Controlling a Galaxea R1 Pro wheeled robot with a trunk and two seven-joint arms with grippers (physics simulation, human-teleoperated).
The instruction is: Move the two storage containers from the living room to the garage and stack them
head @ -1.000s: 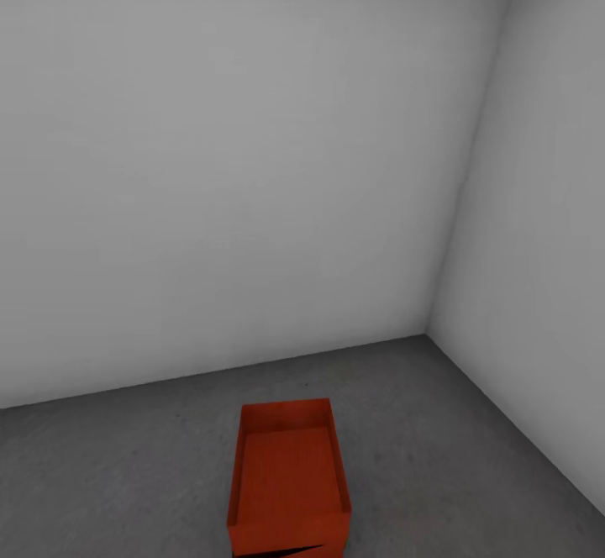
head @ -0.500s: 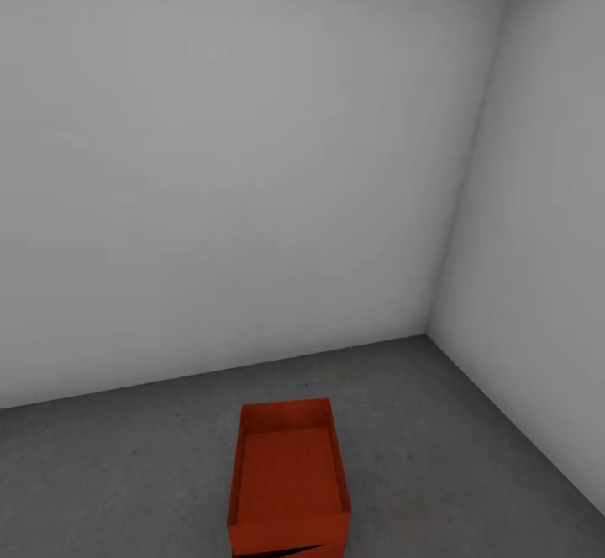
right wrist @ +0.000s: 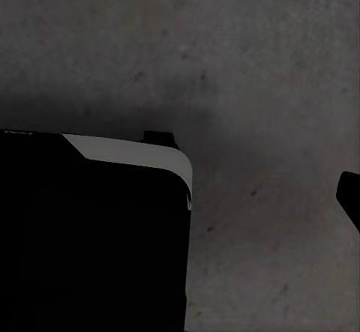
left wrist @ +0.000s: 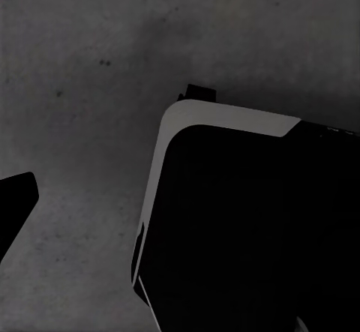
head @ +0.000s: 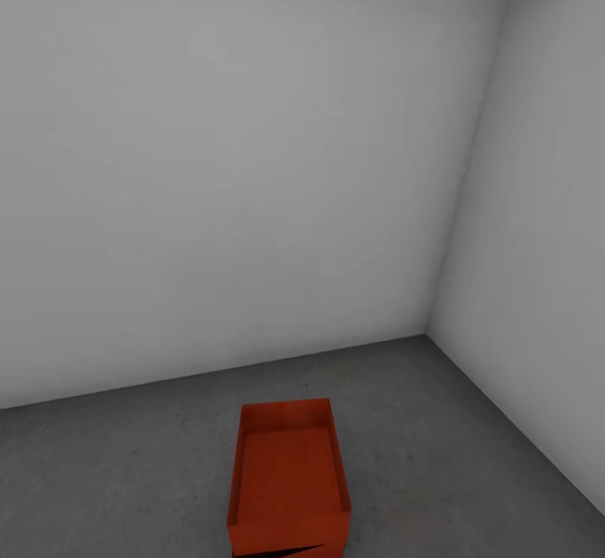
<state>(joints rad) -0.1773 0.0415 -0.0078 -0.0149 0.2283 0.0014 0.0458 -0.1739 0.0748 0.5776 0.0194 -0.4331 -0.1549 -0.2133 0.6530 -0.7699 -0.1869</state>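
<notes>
Two orange-red bins sit stacked at the bottom centre of the head view: the upper bin [head: 290, 474] is open-topped and ribbed, and beneath its front edge a sliver of the lower bin [head: 281, 553] shows, set slightly askew, at the very bottom of the frame. They rest on the grey speckled concrete floor [head: 126, 465] of a bare room, near the corner where the wide back wall [head: 235, 163] meets the right-hand wall [head: 538, 289]. Both walls are plain white and unmarked. Each wrist view looks down on the same dark concrete, with the robot's black, white-edged base [left wrist: 247, 227] filling the lower right of the left wrist view and the lower left of the right wrist view. A dark finger tip [left wrist: 13, 204] pokes in at each view's edge; whether either claw is spread or pressed together cannot be told.
</notes>
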